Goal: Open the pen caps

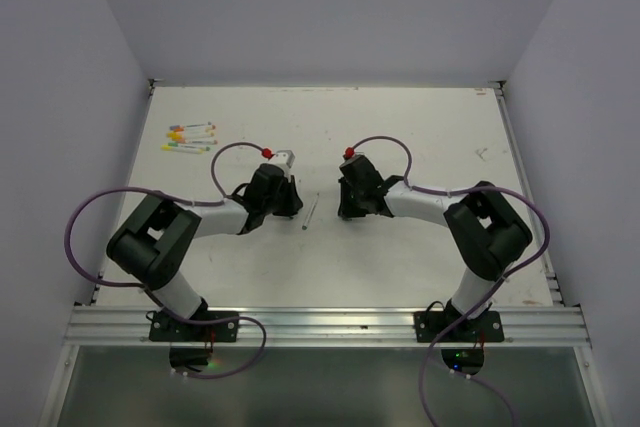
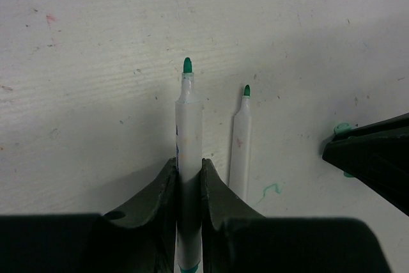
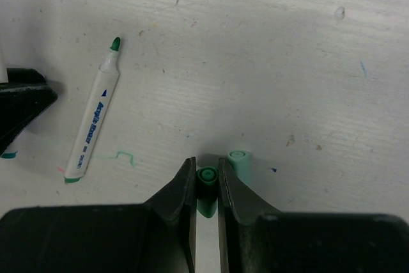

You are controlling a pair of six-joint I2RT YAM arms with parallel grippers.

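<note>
Top view: the waiting pens (image 1: pixel 188 137) sit bunched at the far left of the table (image 1: pixel 420 127), well apart from the arms. A loose pen (image 1: pixel 311 212) lies between the two wrists.

Left wrist view: your left gripper (image 2: pixel 190 169) pinches a green pen (image 2: pixel 189 119) by its barrel, bare nib forward (a bracing hold for the pull, I judge).

Right wrist view: your right gripper (image 3: pixel 206 172) is clamped on the green cap (image 3: pixel 206 178), hollow end toward the camera, nothing visible inside. A paler cap (image 3: pixel 239 161) rests just beside. No tray or box shows.
</note>
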